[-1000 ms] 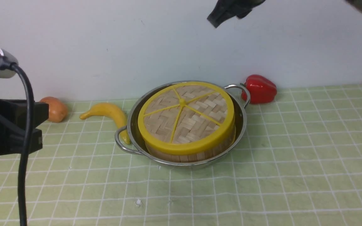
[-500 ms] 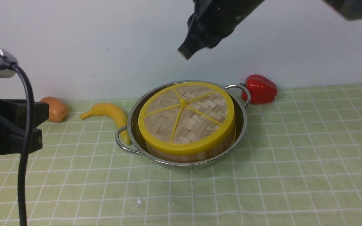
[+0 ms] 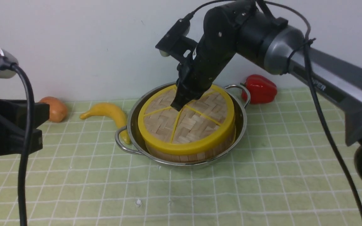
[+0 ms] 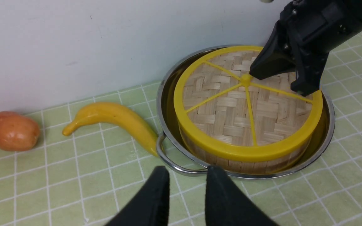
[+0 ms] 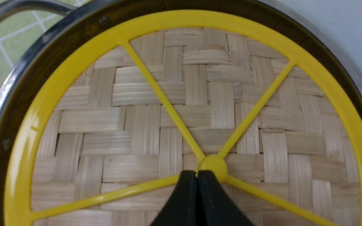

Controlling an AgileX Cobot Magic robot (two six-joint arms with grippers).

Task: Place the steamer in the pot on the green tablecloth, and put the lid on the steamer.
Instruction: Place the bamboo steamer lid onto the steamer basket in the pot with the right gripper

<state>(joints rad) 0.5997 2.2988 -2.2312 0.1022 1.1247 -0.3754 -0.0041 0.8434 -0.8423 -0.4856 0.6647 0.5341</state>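
Observation:
The steel pot (image 3: 241,125) stands on the green tablecloth (image 3: 262,175) near the back wall. The steamer (image 3: 184,155) sits inside it, only its wood-strip side showing. The woven lid (image 3: 200,122) with yellow rim and spokes lies flat on the steamer. My right gripper (image 3: 178,106) is shut, and its tips rest at the lid's central knob (image 5: 213,164), which shows just beyond the closed fingers (image 5: 197,175). My left gripper (image 4: 187,172) is open and empty, high above the table at the far left, well away from the pot.
A yellow banana (image 3: 112,113) lies against the pot's left handle. An orange fruit (image 3: 55,108) is further left. A red pepper (image 3: 261,88) sits behind the right handle. The white wall runs close behind. My left arm's cable (image 3: 24,157) hangs at the left.
My right arm has come down from the top of the view to the centre of the lid. The pot, steamer, lid and left arm have not moved.

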